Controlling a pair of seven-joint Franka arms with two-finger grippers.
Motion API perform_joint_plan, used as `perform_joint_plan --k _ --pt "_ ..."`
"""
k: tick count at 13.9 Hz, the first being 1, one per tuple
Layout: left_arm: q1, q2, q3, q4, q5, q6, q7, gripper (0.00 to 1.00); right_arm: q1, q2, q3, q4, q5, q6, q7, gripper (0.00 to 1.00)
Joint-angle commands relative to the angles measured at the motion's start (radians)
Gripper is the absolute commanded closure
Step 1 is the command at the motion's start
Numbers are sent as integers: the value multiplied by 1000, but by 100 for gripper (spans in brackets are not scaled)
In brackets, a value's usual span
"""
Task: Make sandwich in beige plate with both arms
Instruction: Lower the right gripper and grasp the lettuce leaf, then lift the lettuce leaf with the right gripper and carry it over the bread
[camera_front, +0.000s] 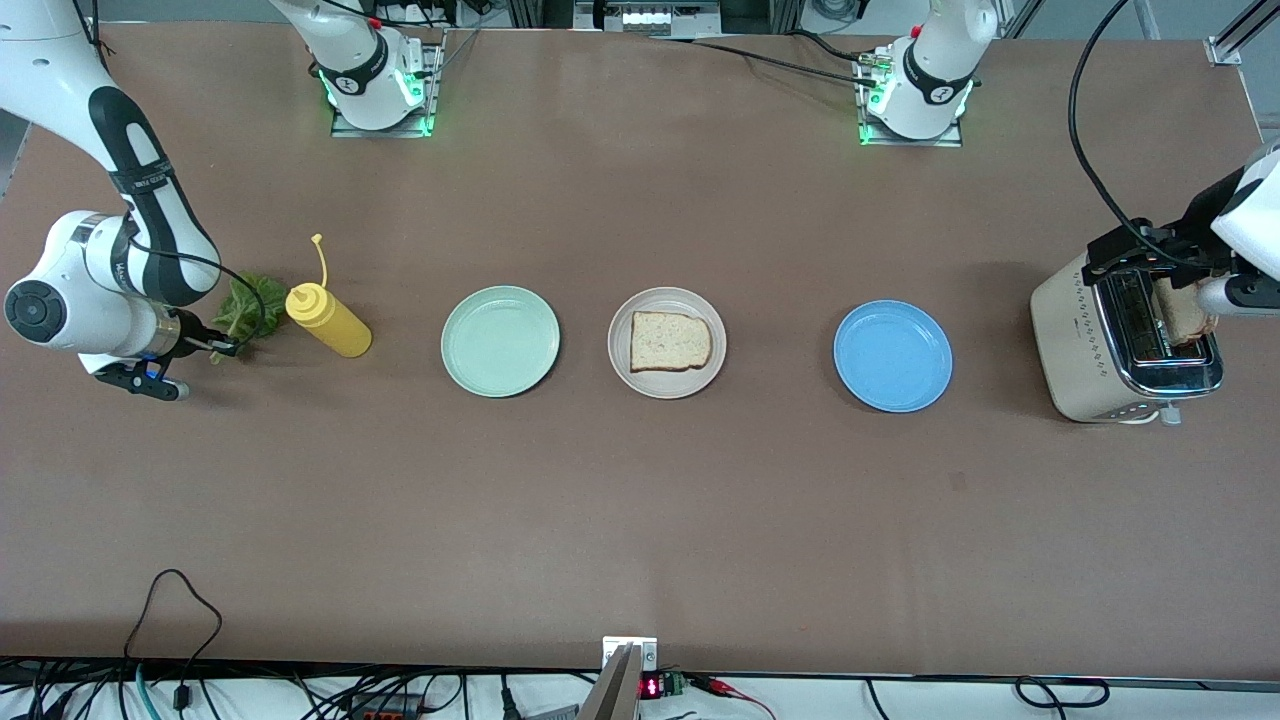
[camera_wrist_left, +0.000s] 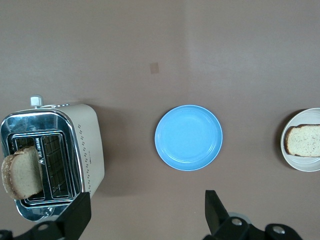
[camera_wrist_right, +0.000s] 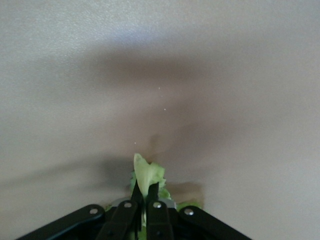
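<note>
Here the brown table (camera_front: 640, 500) carries everything. The cream toaster (camera_front: 1085, 345) stands at the left arm's end, a bread slice (camera_front: 1183, 312) sticking up out of one slot. Above it hangs the left gripper (camera_wrist_left: 145, 220), fingers spread wide, holding nothing.

Three plates sit in a row across the middle of the table: the blue plate (camera_front: 893, 357) nearest the toaster, the beige plate (camera_front: 667, 343) in the centre, the mint green plate (camera_front: 500, 341) toward the right arm's end. A second bread slice (camera_front: 671, 341) lies flat in the beige plate.

The yellow squeeze bottle (camera_front: 330, 320) lies on its side beside the green plate. Just beside it, at the right arm's end, is the lettuce leaf (camera_front: 248, 305); the right gripper (camera_wrist_right: 145, 192) has its fingers pressed together, pinching the leaf's edge.
</note>
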Motion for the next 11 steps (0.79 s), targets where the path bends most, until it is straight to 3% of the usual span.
perform_joint_plan --k 1,7,11 --pt "5 -20 -7 -21 13 9 4 0 -14 -46 12 -4 -15 -3 -64 100" --pt "4 -20 -7 -21 15 9 4 0 -9 -222 30 -1 6 -190 -119 100" --pt "5 -20 -7 -21 15 9 4 0 -5 -344 87 20 106 -348 -110 100"
